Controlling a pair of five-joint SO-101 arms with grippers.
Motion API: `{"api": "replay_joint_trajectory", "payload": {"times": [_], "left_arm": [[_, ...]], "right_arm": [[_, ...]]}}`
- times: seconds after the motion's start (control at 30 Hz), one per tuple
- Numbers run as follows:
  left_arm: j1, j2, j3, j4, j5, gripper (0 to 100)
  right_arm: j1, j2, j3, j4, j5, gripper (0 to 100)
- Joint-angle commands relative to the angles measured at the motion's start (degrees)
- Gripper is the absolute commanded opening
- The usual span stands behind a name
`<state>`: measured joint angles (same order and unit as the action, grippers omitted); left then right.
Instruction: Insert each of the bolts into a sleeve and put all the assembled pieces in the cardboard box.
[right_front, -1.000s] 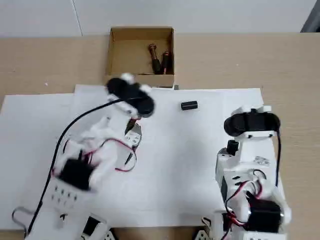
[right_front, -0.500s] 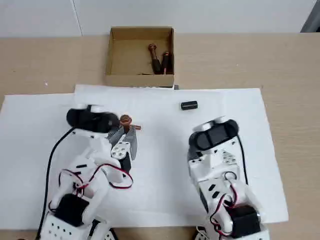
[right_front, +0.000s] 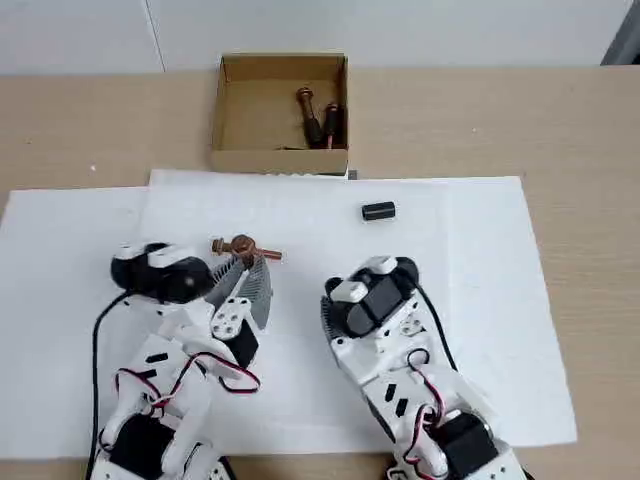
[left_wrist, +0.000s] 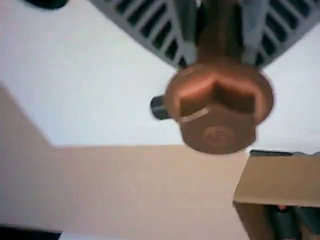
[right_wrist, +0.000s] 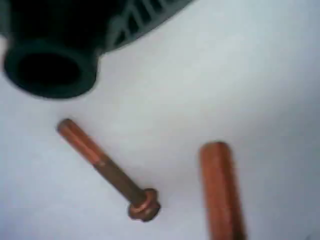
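- Here the left claw (right_front: 250, 265) is closed on a copper bolt (left_wrist: 218, 107), its shank mostly hidden behind the head in the wrist view.
- The right claw (right_wrist: 75, 30), tucked under its own arm in the high view, grips a black sleeve (right_wrist: 50, 70).
- A second bolt (right_wrist: 107, 170) lies on the white paper (right_front: 450, 300).
- A loose sleeve (right_front: 378, 211) lies near the cardboard box (right_front: 230, 110), which holds assembled pieces (right_front: 320, 117), hard to tell apart.

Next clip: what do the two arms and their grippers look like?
Both arms are white shells with black servo blocks. The left arm trails a black cable plus red and black wire loops; the right arm carries red and black wires. The left gripper has grey slotted fingers, and the right arm's fingers show the same grey slots.
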<state>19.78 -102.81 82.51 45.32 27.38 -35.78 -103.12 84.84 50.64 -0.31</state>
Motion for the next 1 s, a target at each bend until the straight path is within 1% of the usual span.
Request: {"api": "replay_joint_trajectory", "payload": {"times": [0.0, 0.2, 0.3, 0.33, 0.4, 0.53, 0.87, 0.97], "left_arm": [[0.44, -0.88, -0.04, -5.45, 5.63, 0], [0.53, -0.79, -0.04, -9.05, 7.12, 0], [1.14, -0.70, 0.04, -9.05, 7.12, 0], [1.93, -0.70, 0.04, -8.97, 7.12, 0], [3.96, -0.70, -0.13, -8.97, 7.12, 0], [6.68, -0.70, -0.31, -8.97, 7.12, 0], [6.95, -0.70, 1.36, -8.79, 6.86, 0], [6.77, -0.70, 3.21, -8.79, 6.86, 0]], "right_arm": [[-2.33, -0.13, 1.23, -5.85, -0.09, 0.2], [-4.88, -0.13, 3.34, -9.19, 0.53, 0.3], [-6.99, -0.13, 4.66, -9.54, 6.24, 0.2], [-7.25, -0.13, 5.01, -10.07, 6.95, 0.2], [-7.25, -0.13, 5.63, -11.82, 7.03, 0.2], [-6.99, -0.04, 5.71, -11.91, 7.30, 0.2], [-6.99, -0.13, 5.19, -12.26, 7.38, 0.2], [-6.99, -0.13, 4.66, -12.26, 9.41, 0.2]]}}
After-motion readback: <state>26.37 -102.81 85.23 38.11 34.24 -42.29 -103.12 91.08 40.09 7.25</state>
